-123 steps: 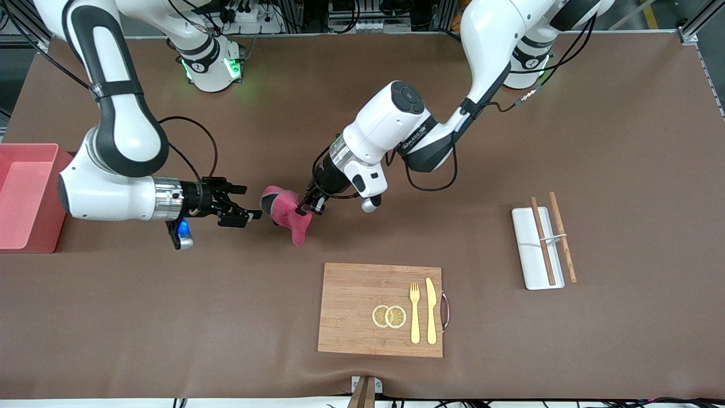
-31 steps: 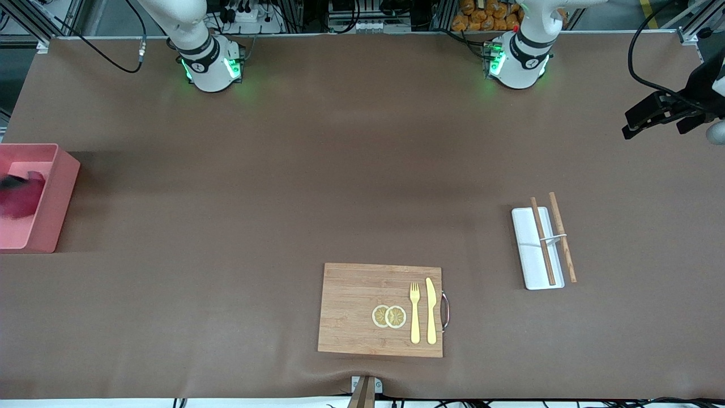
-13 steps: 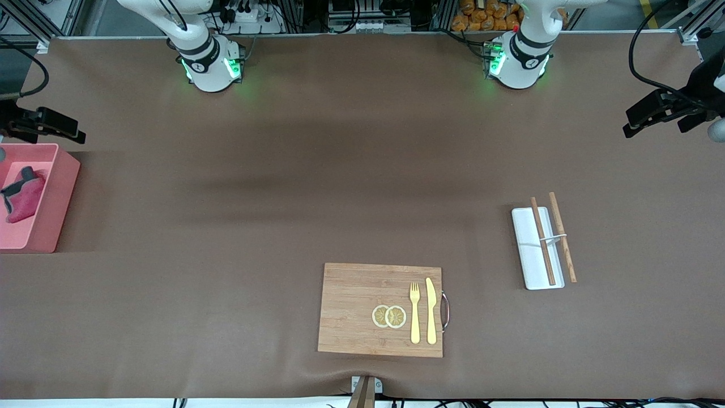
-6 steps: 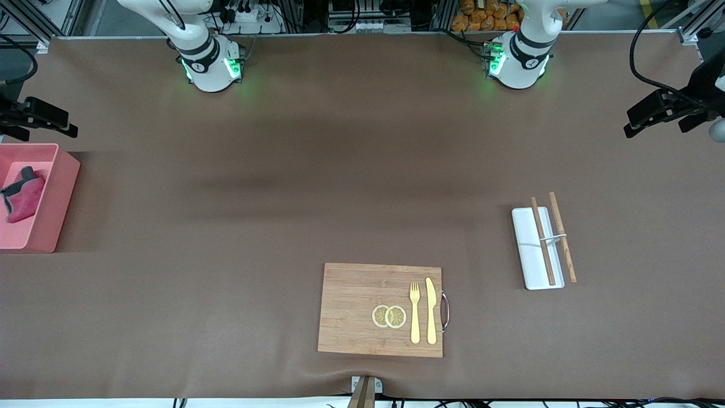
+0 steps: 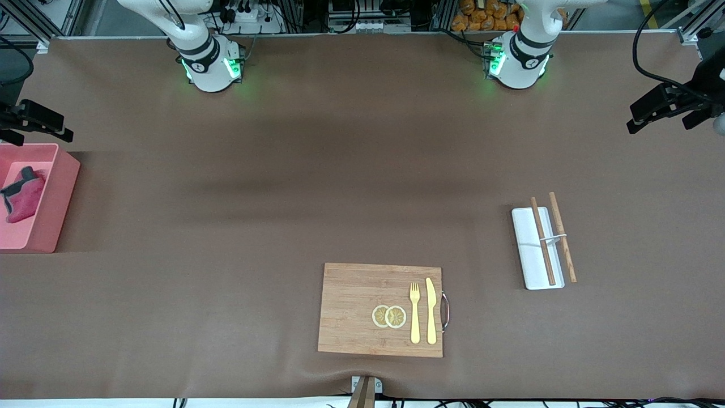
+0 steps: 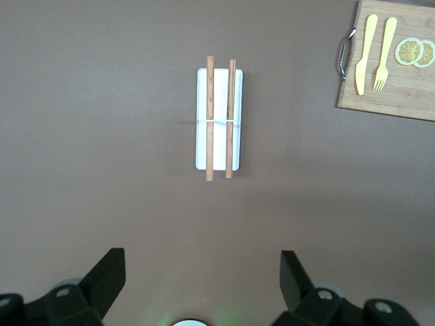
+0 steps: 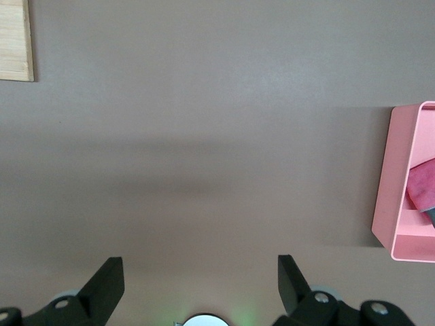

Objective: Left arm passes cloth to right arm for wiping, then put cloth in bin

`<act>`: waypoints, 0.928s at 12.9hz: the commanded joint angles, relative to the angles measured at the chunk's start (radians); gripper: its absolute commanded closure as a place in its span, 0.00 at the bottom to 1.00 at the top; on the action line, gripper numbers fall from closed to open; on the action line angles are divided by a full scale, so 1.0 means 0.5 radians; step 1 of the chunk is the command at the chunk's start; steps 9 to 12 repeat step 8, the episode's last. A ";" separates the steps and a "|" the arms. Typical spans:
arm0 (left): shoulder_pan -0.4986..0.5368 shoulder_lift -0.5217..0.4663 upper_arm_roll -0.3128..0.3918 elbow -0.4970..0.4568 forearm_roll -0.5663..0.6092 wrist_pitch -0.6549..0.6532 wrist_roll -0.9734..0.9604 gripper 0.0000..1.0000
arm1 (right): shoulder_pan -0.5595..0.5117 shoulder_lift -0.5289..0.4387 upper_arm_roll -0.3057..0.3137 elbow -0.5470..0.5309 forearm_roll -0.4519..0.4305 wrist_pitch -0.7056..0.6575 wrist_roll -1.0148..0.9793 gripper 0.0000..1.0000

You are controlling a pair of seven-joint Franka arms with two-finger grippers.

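Note:
The crimson cloth (image 5: 22, 192) lies bunched in the pink bin (image 5: 56, 198) at the right arm's end of the table, its black patch uppermost. In the right wrist view the bin (image 7: 401, 204) shows with a corner of the cloth (image 7: 423, 187) in it. My right gripper (image 5: 44, 138) hangs open and empty over the table edge beside the bin; its fingers stand wide apart (image 7: 200, 272). My left gripper (image 5: 660, 122) hangs open and empty over the left arm's end of the table, fingers spread (image 6: 202, 268) above bare table.
A white tray (image 5: 529, 249) carrying two wooden chopsticks (image 5: 544, 241) sits toward the left arm's end. A wooden cutting board (image 5: 351, 306) with lemon slices, a yellow fork and a yellow knife lies near the front camera's edge.
Earlier the left gripper held the cloth out to the right gripper; the cloth then dropped into the bin. Over the last second both grippers have drifted slightly farther toward their ends of the table.

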 commanded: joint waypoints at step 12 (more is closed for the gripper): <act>0.039 -0.031 0.006 -0.036 0.023 -0.005 0.014 0.00 | -0.031 -0.042 0.012 -0.004 -0.015 -0.005 0.002 0.00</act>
